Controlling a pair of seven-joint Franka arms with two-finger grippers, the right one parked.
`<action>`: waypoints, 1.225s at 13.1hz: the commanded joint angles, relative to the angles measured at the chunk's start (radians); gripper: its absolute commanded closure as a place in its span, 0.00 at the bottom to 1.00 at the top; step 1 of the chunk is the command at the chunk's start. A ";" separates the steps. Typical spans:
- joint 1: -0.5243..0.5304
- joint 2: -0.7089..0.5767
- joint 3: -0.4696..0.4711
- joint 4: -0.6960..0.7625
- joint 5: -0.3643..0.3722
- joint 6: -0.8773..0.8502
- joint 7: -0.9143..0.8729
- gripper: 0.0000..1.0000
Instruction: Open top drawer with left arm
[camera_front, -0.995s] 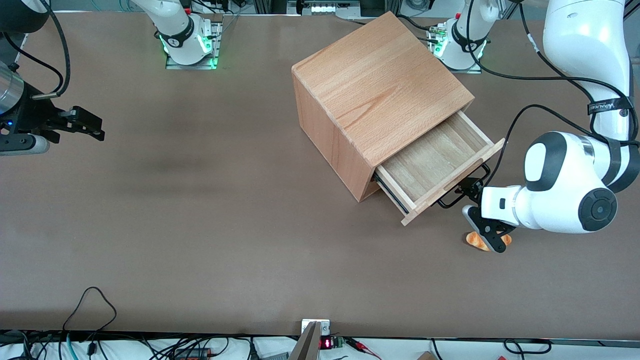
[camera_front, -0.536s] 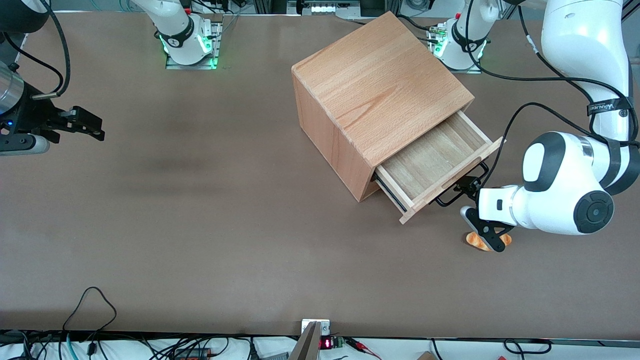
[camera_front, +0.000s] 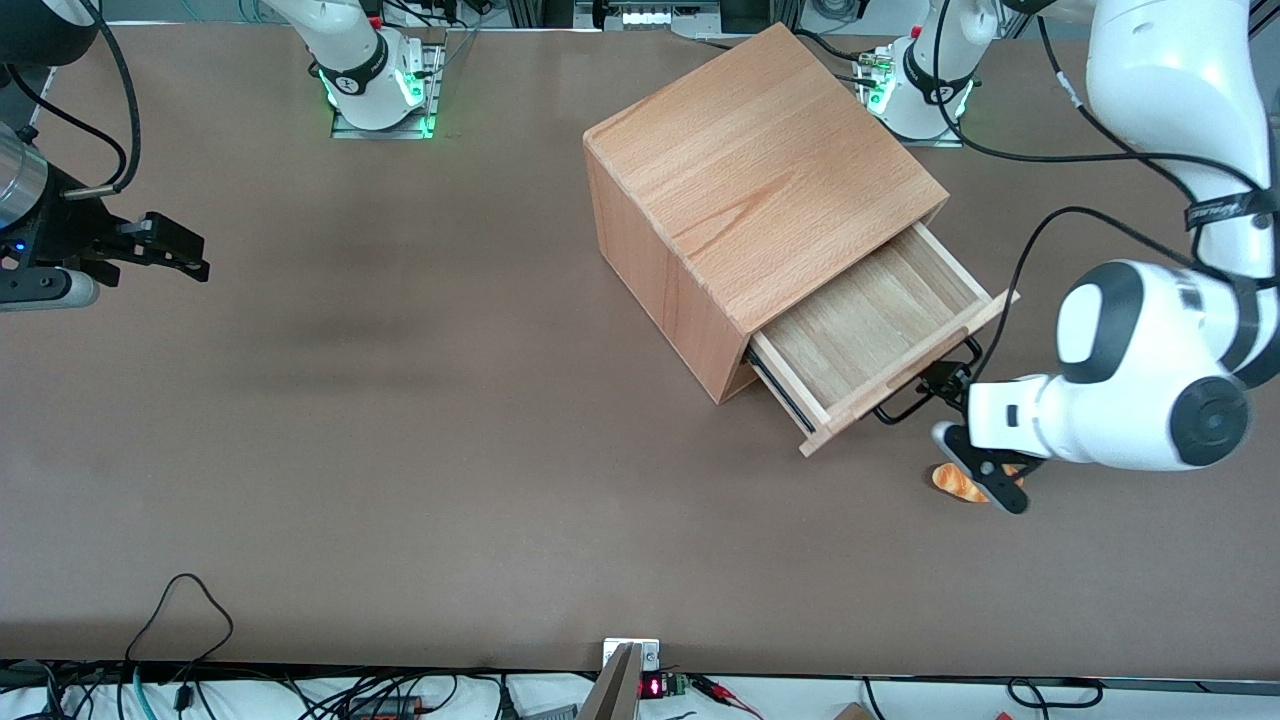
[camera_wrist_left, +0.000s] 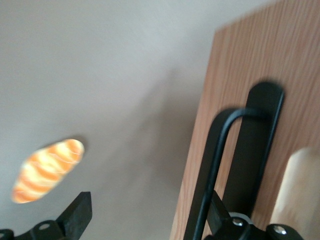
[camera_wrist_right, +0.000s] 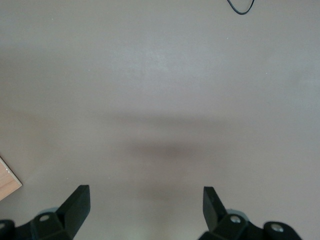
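The top drawer (camera_front: 868, 326) of the beech cabinet (camera_front: 760, 170) is pulled well out, and its bare wooden floor shows. Its black bar handle (camera_front: 915, 400) runs along the drawer front (camera_wrist_left: 240, 70). My left arm (camera_front: 1150, 390) reaches in low from the working arm's end of the table. The gripper (camera_front: 950, 408) is at the handle and stands open. In the left wrist view the handle (camera_wrist_left: 215, 165) passes just inside one finger, while the other fingertip (camera_wrist_left: 80, 210) hangs over bare table. Nothing is clamped between the fingers of the gripper (camera_wrist_left: 147, 207).
An orange striped toy bread (camera_front: 955, 480) lies on the brown table (camera_front: 400, 450) under the wrist, nearer the front camera than the drawer; it also shows in the wrist view as the bread (camera_wrist_left: 47, 170). Arm bases (camera_front: 915, 90) and cables sit by the cabinet's top edge.
The arm has shifted slightly away from the cabinet and toward the front camera, and the drawer front has come out a little farther with it.
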 joint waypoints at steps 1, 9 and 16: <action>-0.004 -0.012 0.015 0.038 0.023 0.025 -0.023 0.00; 0.028 -0.061 0.013 0.038 0.022 0.025 -0.022 0.00; 0.092 -0.159 0.029 0.022 0.050 0.002 -0.031 0.00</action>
